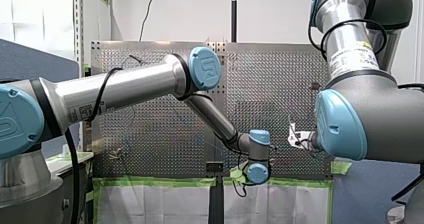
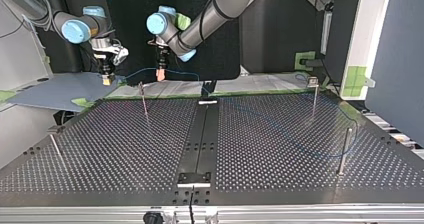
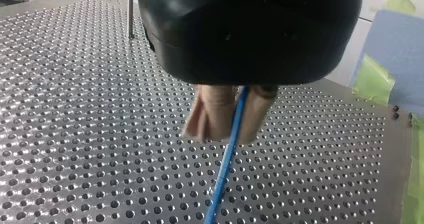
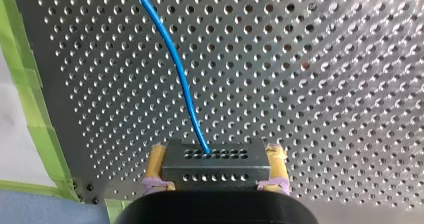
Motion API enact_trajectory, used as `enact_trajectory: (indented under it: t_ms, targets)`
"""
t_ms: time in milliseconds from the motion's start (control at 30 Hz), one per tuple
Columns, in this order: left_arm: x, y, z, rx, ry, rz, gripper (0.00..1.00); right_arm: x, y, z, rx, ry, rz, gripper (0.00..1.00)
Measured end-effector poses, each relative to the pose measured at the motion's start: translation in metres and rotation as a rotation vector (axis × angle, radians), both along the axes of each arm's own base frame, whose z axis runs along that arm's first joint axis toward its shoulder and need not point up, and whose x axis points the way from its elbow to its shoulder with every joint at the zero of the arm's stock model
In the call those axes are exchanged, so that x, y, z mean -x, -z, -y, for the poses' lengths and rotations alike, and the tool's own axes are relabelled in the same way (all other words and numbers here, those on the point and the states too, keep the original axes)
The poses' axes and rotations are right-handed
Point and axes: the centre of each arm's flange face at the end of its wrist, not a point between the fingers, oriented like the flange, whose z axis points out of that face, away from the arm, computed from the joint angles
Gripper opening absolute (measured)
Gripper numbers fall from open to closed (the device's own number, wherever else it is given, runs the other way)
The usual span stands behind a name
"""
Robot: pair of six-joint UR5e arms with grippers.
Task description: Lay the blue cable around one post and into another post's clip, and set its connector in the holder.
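Front view: my left arm (image 1: pixel 125 84) reaches across the perforated bench (image 1: pixel 150 134), and its wrist ends just above the green tape (image 1: pixel 150 182) that lines the bench edge. My right arm (image 1: pixel 370 119) rises above the same tape line. From here I cannot tell how either arm's jaws stand.

Top view: both arms' jaws hang just beyond the green tape, off the bench. My right arm's jaws, with yellow pads (image 2: pixel 106 79), are closed on the connector (image 2: pixel 107 76). From it the blue cable (image 2: pixel 180 73) runs level along the tape line to my left arm's jaws, whose beige pads (image 2: pixel 161 75) pinch it. Past them the cable crosses the tape and lies as a faint curve on the bench. A thin post (image 2: pixel 144 100) stands just inside the tape, between the two pairs of jaws.

Left wrist view: my left arm's jaws are narrow, with the beige pads clamped on the cable, which slants down to the bench. The green tape lies well off to one side.

Right wrist view: my right arm's jaws grip the dark connector block by its two sides. The cable leaves the block's perforated face and arcs over the bench, away from the green tape.
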Motion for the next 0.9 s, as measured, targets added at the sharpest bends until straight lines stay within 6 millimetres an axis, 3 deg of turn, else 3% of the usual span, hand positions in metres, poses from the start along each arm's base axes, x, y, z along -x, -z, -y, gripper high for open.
enact_trajectory:
  t_ms: [267, 900]
  targets:
    - [-0.001, -0.001, 0.000, -0.036, -0.006, 0.015, 0.00, 0.007, -0.001, 0.004, 0.016, 0.016, 0.004, 0.00]
    - [-0.024, -0.009, -0.004, -0.050, -0.014, 0.038, 0.00, 0.023, -0.003, 0.016, 0.052, 0.081, 0.053, 0.00]
